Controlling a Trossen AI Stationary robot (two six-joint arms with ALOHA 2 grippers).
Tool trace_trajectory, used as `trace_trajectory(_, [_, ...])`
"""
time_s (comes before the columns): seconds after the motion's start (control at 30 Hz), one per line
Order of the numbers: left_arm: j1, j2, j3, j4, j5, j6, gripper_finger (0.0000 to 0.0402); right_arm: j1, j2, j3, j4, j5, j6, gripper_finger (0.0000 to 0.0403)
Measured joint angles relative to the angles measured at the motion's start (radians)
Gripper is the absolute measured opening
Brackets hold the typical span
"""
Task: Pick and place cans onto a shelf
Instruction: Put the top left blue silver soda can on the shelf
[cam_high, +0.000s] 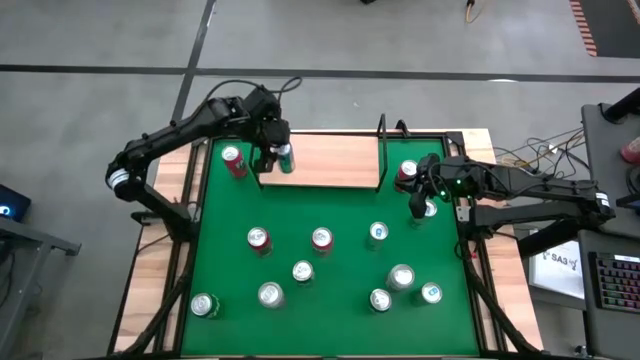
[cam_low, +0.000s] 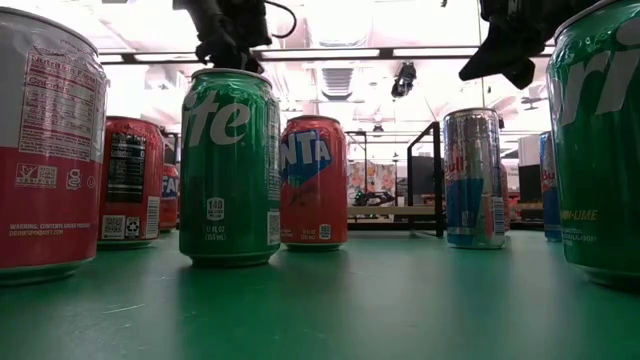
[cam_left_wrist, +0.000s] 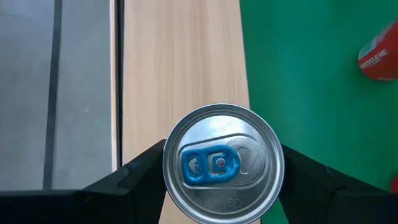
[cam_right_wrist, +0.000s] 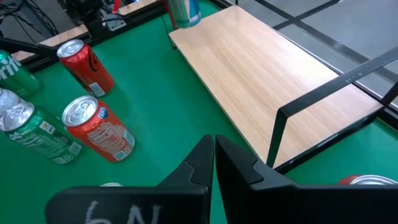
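Observation:
The shelf (cam_high: 330, 160) is a light-wood board at the far middle of the green table (cam_high: 330, 280). My left gripper (cam_high: 274, 155) is over the shelf's left end and is shut on a silver-topped can with a blue tab (cam_left_wrist: 222, 163). The same can (cam_right_wrist: 183, 12) shows silver and blue at the board's far end in the right wrist view. I cannot tell whether its base touches the board. My right gripper (cam_high: 419, 207) hangs shut and touching nothing by the shelf's right end, beside a red can (cam_high: 407, 172). Several more cans stand on the table. My left gripper pinches the can between its two fingers (cam_left_wrist: 146, 171), one on each opposite side of the wall just under the top rim (cam_left_wrist: 169, 163). The fingers come slanting down from above. The can stays upright over the board's left edge (cam_left_wrist: 180, 62).
A red can (cam_high: 233, 160) stands just left of the shelf. Black wire uprights (cam_right_wrist: 311, 115) rise at the shelf's right end. Several cans (cam_high: 300, 270) are scattered over the middle and near part of the table. The board's middle (cam_right_wrist: 261, 68) is bare.

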Motion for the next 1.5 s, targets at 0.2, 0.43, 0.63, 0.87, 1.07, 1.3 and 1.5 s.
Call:
trace_trajectory(0.2, [0.015, 0.000, -0.004, 0.003, -0.001, 0.015, 0.0231, 0.000, 0.000, -0.001, 0.008, 0.000, 0.000, 0.0009])
trace_trajectory(0.43, [0.025, 0.000, -0.041, 0.041, 0.005, 0.015, 0.0231, 0.000, 0.000, -0.001, 0.025, 0.000, -0.001, 0.0009])
trace_trajectory(0.63, [0.026, 0.000, -0.083, 0.093, 0.005, 0.019, 0.0231, 0.000, 0.000, -0.001, 0.025, 0.000, -0.001, 0.0009])
trace_trajectory(0.87, [0.033, -0.001, -0.112, 0.136, 0.005, 0.019, 0.0231, 0.000, 0.000, -0.001, 0.025, -0.001, -0.002, 0.0009])
trace_trajectory(1.07, [0.040, -0.001, -0.155, 0.157, -0.002, 0.021, 0.0231, 0.000, 0.000, -0.001, 0.025, -0.001, -0.002, 0.0009])
trace_trajectory(1.3, [0.041, -0.001, -0.160, 0.159, -0.012, 0.013, 0.0231, 0.000, 0.000, -0.001, 0.025, -0.001, -0.002, 0.0009])
trace_trajectory(1.5, [0.043, -0.001, -0.160, 0.158, -0.031, -0.005, 0.0231, 0.000, 0.000, -0.001, 0.025, -0.001, -0.002, 0.0009])
